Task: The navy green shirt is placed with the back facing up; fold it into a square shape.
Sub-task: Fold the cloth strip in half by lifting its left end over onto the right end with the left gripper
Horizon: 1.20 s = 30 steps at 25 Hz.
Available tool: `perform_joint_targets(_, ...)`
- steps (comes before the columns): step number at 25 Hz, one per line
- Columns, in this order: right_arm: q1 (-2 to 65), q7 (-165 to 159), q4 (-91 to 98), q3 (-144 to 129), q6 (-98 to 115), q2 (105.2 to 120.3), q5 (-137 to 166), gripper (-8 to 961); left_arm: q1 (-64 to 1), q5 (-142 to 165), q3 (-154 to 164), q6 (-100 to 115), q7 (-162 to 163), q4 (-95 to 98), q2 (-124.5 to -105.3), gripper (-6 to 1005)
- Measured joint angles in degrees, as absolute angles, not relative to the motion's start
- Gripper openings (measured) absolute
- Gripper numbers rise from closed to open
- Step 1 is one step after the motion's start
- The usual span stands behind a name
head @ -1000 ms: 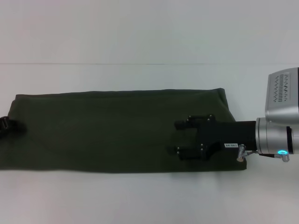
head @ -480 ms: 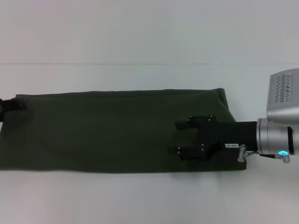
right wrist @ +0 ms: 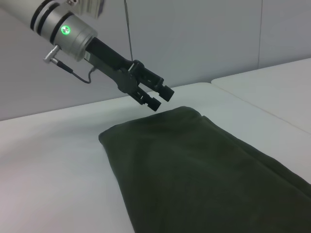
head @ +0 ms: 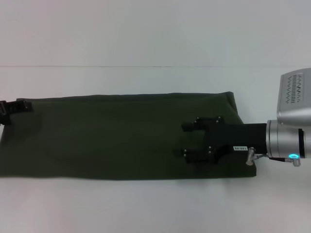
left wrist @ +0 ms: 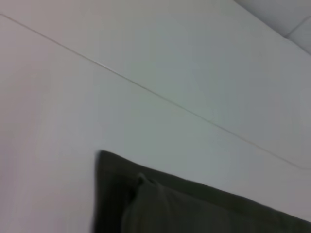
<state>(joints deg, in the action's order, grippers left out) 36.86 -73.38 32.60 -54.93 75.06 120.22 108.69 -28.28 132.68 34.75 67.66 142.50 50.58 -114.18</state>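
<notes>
The right gripper (head: 189, 141), fingers spread and holding nothing, hangs over the right end of the navy green shirt (head: 112, 136). The shirt lies folded into a long band on the white table (head: 155, 43), its long axis running left to right. The left gripper (head: 4, 112) sits at the shirt's far left corner; it is open and holds nothing.

Head view looks down; both wrist views share the shirt (head: 116, 136)
</notes>
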Motion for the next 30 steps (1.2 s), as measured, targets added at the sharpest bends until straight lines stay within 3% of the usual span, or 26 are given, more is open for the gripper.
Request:
perform_joint_targets(12,36.92,-73.38,32.6,-54.93,74.88,120.22,108.7,796,-29.22,133.11,35.3,58.64,139.7,40.36,-114.25,875)
perform_joint_targets(30,37.0,-73.43,32.6,-54.93,74.88,120.22,108.72,796,-29.53,132.65,34.9,57.28,138.86,40.4,-113.9,874)
